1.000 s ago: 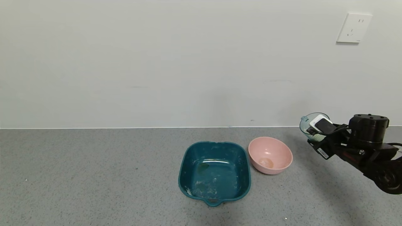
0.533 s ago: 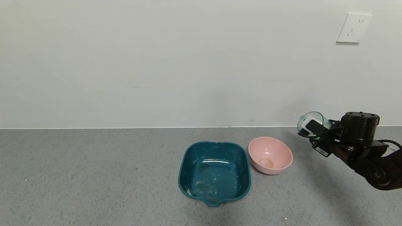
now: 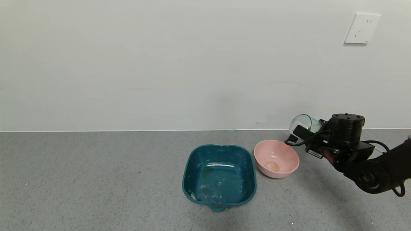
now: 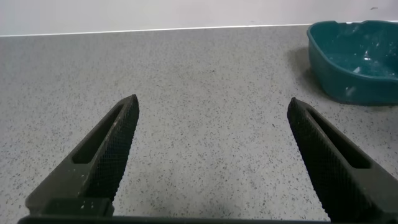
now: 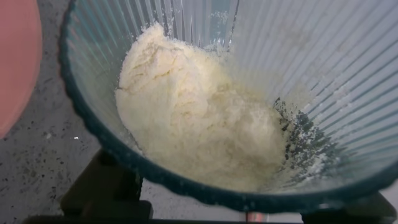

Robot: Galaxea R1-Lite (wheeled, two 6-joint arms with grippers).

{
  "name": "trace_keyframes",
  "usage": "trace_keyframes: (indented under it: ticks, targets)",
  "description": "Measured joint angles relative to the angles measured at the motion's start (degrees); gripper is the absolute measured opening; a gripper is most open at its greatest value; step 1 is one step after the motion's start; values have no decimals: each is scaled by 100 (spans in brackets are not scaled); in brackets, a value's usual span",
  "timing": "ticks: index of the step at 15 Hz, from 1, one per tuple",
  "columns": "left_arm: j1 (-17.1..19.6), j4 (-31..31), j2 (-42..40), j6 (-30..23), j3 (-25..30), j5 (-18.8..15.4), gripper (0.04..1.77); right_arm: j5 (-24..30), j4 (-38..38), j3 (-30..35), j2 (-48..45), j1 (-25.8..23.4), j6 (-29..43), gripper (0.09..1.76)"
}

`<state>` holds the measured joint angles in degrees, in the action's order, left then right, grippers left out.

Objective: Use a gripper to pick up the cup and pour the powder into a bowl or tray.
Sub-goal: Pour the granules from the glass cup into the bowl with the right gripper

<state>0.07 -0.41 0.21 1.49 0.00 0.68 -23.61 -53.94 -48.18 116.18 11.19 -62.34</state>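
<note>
My right gripper (image 3: 300,131) is shut on the translucent blue-green ribbed cup (image 3: 305,123) and holds it in the air, tilted toward the left, just right of and above the pink bowl (image 3: 276,158). In the right wrist view the cup (image 5: 298,74) fills the frame with a heap of white powder (image 5: 199,124) lying against its lower wall, and the pink bowl's edge (image 5: 15,56) shows at one side. The bowl holds only a faint residue. My left gripper (image 4: 211,118) is open over bare counter, out of the head view.
A dark teal square tray (image 3: 219,175) with powder traces stands directly left of the pink bowl; it also shows in the left wrist view (image 4: 357,59). The grey speckled counter meets a white wall at the back. A wall socket (image 3: 361,28) is at the upper right.
My right gripper has carried the cup leftward toward the pink bowl and tipped it further toward the left. The left arm, bowl and tray have not moved.
</note>
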Motion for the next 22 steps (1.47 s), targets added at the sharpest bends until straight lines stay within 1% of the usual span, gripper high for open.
trace_keyframes:
  ticks: [2, 5, 12, 17, 20, 22]
  targets:
    - [0, 0, 0, 0, 0, 0, 172, -9, -88, -61, 91, 121, -238, 134]
    - [0, 0, 0, 0, 0, -2, 172, -4, -206, -122, 172, 215, -905, 134]
    - [0, 0, 0, 0, 0, 0, 172, -4, -208, -140, 193, 322, -1849, 134]
    - [0, 0, 0, 0, 0, 0, 172, -9, -187, -116, 183, 457, -2242, 134]
    - [0, 0, 0, 0, 0, -2, 172, -288, -286, -63, 185, 567, -2514, 134]
    - [0, 1, 0, 2, 0, 0, 172, -317, -400, -16, 185, 600, -2811, 134]
